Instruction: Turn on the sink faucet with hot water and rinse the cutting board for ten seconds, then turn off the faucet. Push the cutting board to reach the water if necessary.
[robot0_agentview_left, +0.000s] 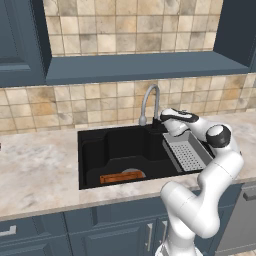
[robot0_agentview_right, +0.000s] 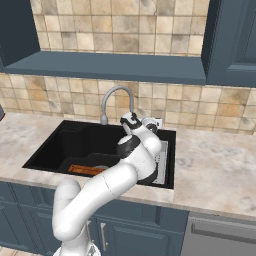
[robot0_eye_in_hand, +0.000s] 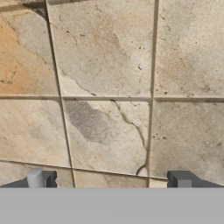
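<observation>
1. Cabinets ran nearest below the counter: dark blue-grey fronts with slim metal handles.
2. The counter was pale marbled stone, matte and mottled beige-grey.
3. The sink was a black rectangular basin with rounded inner corners, recessed into the counter.
4. The board was a small flat orange-brown wooden rectangle. It lay on the sink floor at the near wall, beside the round drain, well below and nearer than the gripper.
5. A grey perforated tray sat in the right part of the basin, ribbed and tilted in view.
6. The faucet was a slim grey metal gooseneck rising from the sink's back edge, spout arching left.
7. The gripper was at the back edge by the faucet base, facing the wall. In the hand view the two dark fingers stood wide apart, nothing between them, with the tiles close ahead.
8. The wall tiles were square, beige and tan, veined with fine cracks, with thin dark grout lines.
9. A blue-grey sill crossed above the tiles.
</observation>
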